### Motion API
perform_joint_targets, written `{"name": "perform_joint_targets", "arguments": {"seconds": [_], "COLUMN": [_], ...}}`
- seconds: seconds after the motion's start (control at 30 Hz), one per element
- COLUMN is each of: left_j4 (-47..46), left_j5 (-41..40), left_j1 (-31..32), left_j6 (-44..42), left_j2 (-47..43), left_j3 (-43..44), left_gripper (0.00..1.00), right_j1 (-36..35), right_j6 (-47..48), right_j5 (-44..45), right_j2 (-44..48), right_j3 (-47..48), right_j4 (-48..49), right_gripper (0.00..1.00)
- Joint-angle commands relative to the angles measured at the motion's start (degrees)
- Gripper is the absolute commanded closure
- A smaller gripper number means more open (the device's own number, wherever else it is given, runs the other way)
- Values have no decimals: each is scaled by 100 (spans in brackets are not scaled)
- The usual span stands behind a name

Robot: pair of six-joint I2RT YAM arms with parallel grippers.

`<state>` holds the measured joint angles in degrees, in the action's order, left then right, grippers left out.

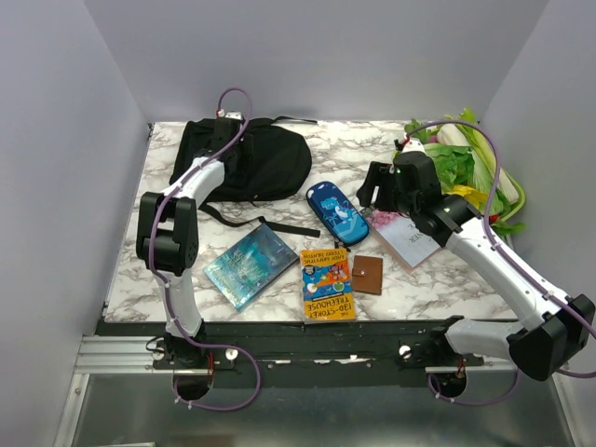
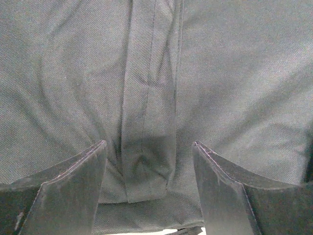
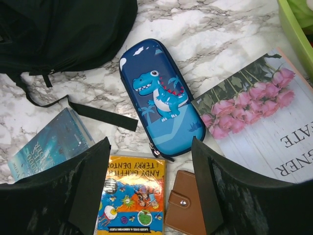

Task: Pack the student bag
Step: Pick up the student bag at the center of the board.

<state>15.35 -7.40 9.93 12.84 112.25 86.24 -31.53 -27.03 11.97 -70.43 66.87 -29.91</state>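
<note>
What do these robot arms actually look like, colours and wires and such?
Both the left arm and the right arm are white tubular links joined by chunky black joints. A thin purple cable loops loosely along each. The left gripper and right gripper each end in two broad, matte black, wedge-shaped fingers.

Pencil case (image 1: 337,212), wallet (image 1: 367,275), yellow book (image 1: 327,284), greens (image 1: 456,163)

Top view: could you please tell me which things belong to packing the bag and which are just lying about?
Job: bag; probably to go in it: pencil case, blue book, yellow book, wallet, rose notebook.
Lying about, I think: leafy greens at the far right.
</note>
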Motion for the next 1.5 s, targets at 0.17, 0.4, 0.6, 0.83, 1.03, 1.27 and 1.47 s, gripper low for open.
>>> {"name": "perform_joint_targets", "arguments": {"seconds": [0.17,0.4,0.6,0.83,1.03,1.27,1.47], "left_j4": [661,741,679,873,1198,1137,1119], "left_j5": [-649,-280,-52,536,731,1030,2003], "left_j1": [70,17,17,0,0,-9,-9], "left_j6": [289,500,395,517,597,632,562], "left_j2": [385,403,254,-694,-1354,-1995,-2741], "left_j3": [305,175,-28,305,1403,1572,1283], "left_gripper": [23,53,100,100,100,100,100], "right_j1": [-38,-38,-38,-38,-38,-38,-38], "right_j6": [-75,-110,-145,-145,-189,-198,-154], "right_j5": [-230,-283,-353,-405,-406,-353,-160], "right_j2": [407,618,706,742,750,961,1251], "right_j3": [-306,-385,-438,-544,-649,-816,-755], "right_j4": [196,266,319,416,477,521,460], "right_gripper": [25,26,29,31,32,33,32]}}
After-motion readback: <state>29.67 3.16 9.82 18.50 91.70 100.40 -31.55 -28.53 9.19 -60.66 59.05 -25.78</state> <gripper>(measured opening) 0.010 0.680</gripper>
